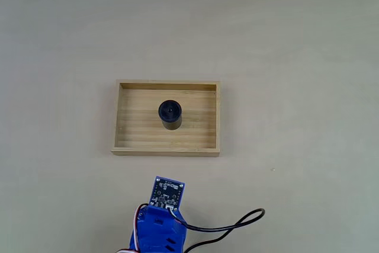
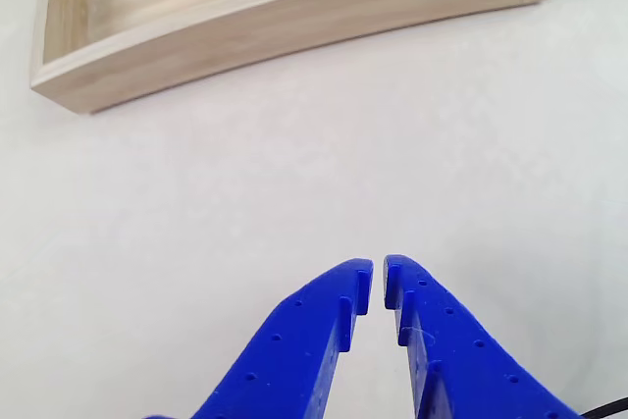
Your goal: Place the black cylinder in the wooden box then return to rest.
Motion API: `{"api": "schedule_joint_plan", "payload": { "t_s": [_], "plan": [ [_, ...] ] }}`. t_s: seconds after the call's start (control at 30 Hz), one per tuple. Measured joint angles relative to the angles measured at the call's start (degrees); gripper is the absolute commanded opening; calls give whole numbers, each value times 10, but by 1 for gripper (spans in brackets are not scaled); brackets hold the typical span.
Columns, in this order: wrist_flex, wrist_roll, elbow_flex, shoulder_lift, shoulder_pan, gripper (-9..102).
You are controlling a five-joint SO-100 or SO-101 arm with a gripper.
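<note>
Nearest the lens in the other view, the blue gripper [image 2: 378, 277] rises from the bottom edge, its two fingers [image 2: 314, 326] drawn almost together with only a thin slit between the tips and nothing held in them. To their right, at the lower right corner, a bit of black cable [image 2: 606, 409] peeks in. Across the top of that frame runs the near wall of the wooden box [image 2: 294, 22], well apart from the fingertips, with bare pale desk [image 2: 196, 193] between. In the fixed view, the arm [image 1: 159, 229] sits at the bottom centre, a small circuit board [image 1: 168, 192] on top, the black cable [image 1: 237, 222] looping off to its right. The box [image 1: 167, 151] lies mid-frame, and the black cylinder [image 1: 170, 112] stands upright on its grained floor, near the centre, clear of all four walls. The desk [image 1: 296, 57] is a plain, evenly lit beige sheet.
</note>
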Motion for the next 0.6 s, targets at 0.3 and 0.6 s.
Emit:
{"api": "schedule_joint_plan", "payload": {
  "t_s": [0.3,0.6],
  "plan": [
    [37,-2,47,-9,0,-1],
    [61,-2,74,-27,0,0]
  ]
}}
